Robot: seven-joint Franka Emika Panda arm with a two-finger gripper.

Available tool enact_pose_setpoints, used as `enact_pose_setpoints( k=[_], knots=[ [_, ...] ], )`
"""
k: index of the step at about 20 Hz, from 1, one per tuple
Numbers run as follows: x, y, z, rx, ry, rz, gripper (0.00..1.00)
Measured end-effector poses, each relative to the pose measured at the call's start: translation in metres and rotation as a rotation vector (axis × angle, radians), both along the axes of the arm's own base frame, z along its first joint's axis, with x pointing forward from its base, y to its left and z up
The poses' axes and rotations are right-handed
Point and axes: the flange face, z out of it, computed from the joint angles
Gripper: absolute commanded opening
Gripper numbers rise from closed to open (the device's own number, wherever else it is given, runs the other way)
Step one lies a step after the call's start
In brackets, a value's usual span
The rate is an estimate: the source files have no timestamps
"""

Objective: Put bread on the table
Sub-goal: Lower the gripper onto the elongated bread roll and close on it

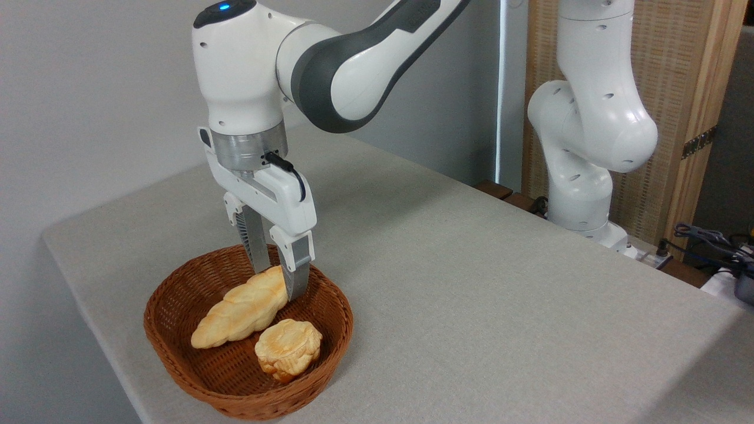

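You have one braided, lumpy golden bread (240, 310) lying in the brown wicker basket (177, 306), with one small round bun (288, 348) just beside it in the same basket. Your gripper (277, 277) reaches into the basket, its two fingers straddling the loaf's upper end, wide open. The basket sits on the speckled grey table (471, 282).

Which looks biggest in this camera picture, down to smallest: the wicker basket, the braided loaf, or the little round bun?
1. Wicker basket, clearly the largest; it holds both breads.
2. Braided loaf, about twice the bun's length.
3. Round bun, smallest.
All sit together, so distance hardly affects the ranking.
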Motion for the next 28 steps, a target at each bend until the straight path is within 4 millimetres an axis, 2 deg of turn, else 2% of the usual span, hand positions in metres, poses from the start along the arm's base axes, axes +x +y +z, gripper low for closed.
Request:
enact_pose_setpoints(
  k=[2,6,11,15,17,20,28],
  knots=[
    [0.0,-0.003,-0.004,0.002,0.007,-0.004,1.0],
    [0.003,-0.023,-0.017,-0.04,0.014,-0.009,1.0],
    [0.006,-0.025,-0.028,-0.056,0.018,0.001,0.99],
    [0.007,-0.025,-0.03,-0.053,0.019,-0.001,0.52],
    [0.007,-0.025,-0.03,-0.049,0.018,-0.006,0.43],
    [0.007,-0.025,-0.029,-0.049,0.017,-0.01,0.4],
    [0.008,-0.024,-0.029,-0.049,0.017,-0.008,0.41]
  ],
)
